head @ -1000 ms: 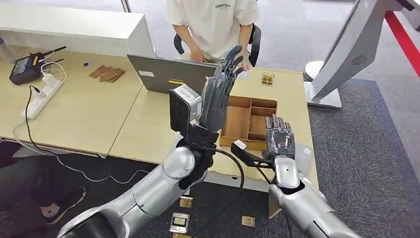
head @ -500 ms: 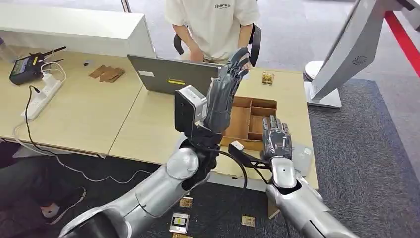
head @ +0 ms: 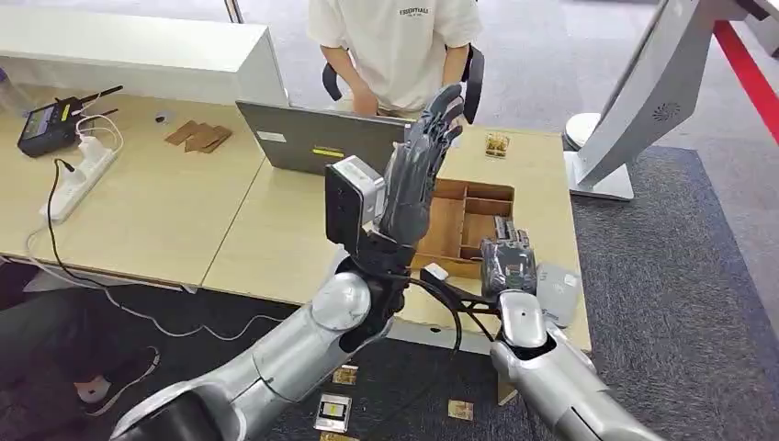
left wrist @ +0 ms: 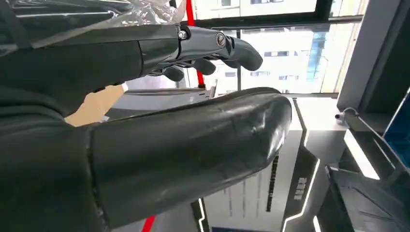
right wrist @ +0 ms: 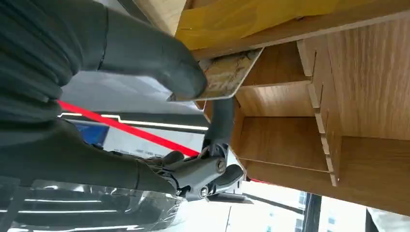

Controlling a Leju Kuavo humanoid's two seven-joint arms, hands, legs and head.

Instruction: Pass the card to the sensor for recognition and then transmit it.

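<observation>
The right robot hand (head: 508,262) has tipped forward, its fingers now curled onto a card (right wrist: 227,75) at the wooden tray (head: 447,225).

Pale printed card (right wrist: 226,75) tilted beside the wooden tray (right wrist: 367,96).

Site: office or demo hall | Evidence: wood-top surface (head: 165,211), laptop (head: 312,138) at upper centre, power strip (head: 81,179) at left, grey carpet (head: 680,276) at right

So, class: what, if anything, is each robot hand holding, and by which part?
The right hand pinches a card by one end, thumb on its face, over the wooden box. The raised left hand holds nothing.
</observation>
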